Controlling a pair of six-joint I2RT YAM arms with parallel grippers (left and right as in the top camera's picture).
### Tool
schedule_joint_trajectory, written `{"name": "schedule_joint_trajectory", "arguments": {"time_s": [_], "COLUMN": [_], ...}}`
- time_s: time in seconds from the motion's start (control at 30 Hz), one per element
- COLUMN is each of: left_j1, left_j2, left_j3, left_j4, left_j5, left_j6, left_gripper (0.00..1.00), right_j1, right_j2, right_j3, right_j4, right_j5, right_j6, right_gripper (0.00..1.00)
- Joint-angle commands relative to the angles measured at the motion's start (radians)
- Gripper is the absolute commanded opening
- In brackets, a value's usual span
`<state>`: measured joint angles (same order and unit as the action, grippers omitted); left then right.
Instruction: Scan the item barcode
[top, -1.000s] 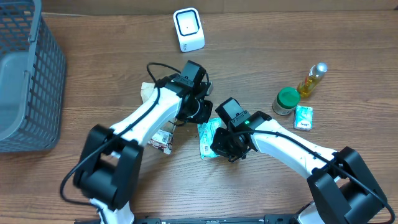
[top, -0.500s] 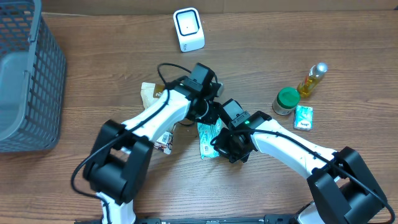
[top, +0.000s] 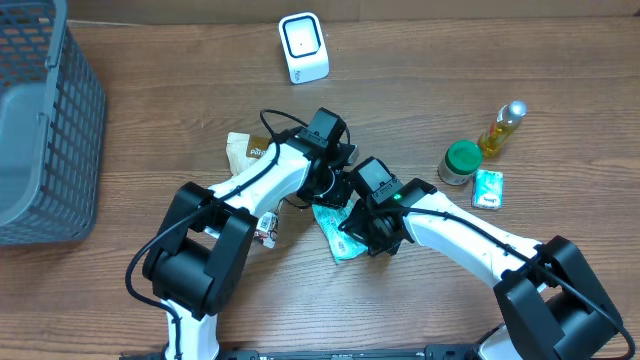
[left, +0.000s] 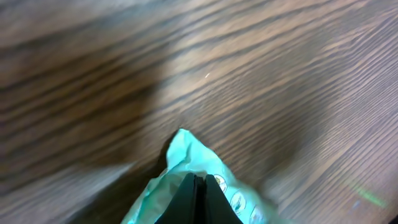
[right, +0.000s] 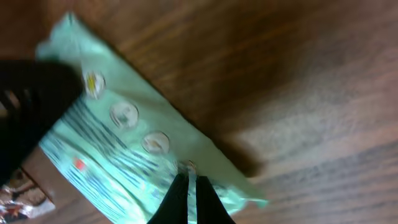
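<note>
A grey basket (top: 85, 120) stood at the worktop's left edge, and a white scanner (top: 303, 48) stood near the far edge. Around the middle of the worktop, beside a tan pouch (top: 243, 150), the left gripper (left: 198, 188) had its fingers pinched together on a corner of the green packet (top: 338, 238). The right gripper (right: 188, 191) was clamped on the same packet's long edge. Toward the right edge sat a green-lidded jar (top: 461, 162), an oil bottle (top: 502, 127) and a small green sachet (top: 488, 189).
</note>
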<state>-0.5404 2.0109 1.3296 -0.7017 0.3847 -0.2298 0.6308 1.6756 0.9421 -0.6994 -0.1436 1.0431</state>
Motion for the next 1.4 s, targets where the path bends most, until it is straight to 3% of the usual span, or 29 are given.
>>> {"name": "schedule_joint_trajectory", "arguments": {"time_s": [0.0, 0.13, 0.37, 0.57, 0.87, 1.37], "left_j1": [0.011, 0.011, 0.011, 0.003, 0.0, -0.016], "left_j2": [-0.042, -0.087, -0.182, -0.166, -0.126, -0.074], "left_j3": [0.003, 0.003, 0.003, -0.015, -0.053, -0.067], "left_j4": [-0.025, -0.028, -0.089, -0.141, -0.109, -0.101], "left_j5": [0.0, 0.001, 0.001, -0.006, -0.029, -0.031], "left_j6": [0.013, 0.013, 0.013, 0.028, 0.019, 0.028], "left_gripper": [0.04, 0.04, 0.04, 0.04, 0.04, 0.04], "right_j1": [0.004, -0.012, -0.106, -0.134, -0.038, -0.031], "right_j2": [0.004, 0.003, -0.031, -0.031, -0.03, -0.029], "right_j3": [-0.007, 0.01, 0.111, 0.104, 0.097, 0.0], "right_j4": [0.039, 0.072, -0.1, -0.172, -0.165, -0.064], "right_j5": [0.06, 0.056, -0.013, -0.114, -0.119, 0.015], "right_j6": [-0.032, -0.156, -0.292, -0.293, -0.285, -0.156], "right_gripper": [0.04, 0.04, 0.04, 0.04, 0.04, 0.04]}}
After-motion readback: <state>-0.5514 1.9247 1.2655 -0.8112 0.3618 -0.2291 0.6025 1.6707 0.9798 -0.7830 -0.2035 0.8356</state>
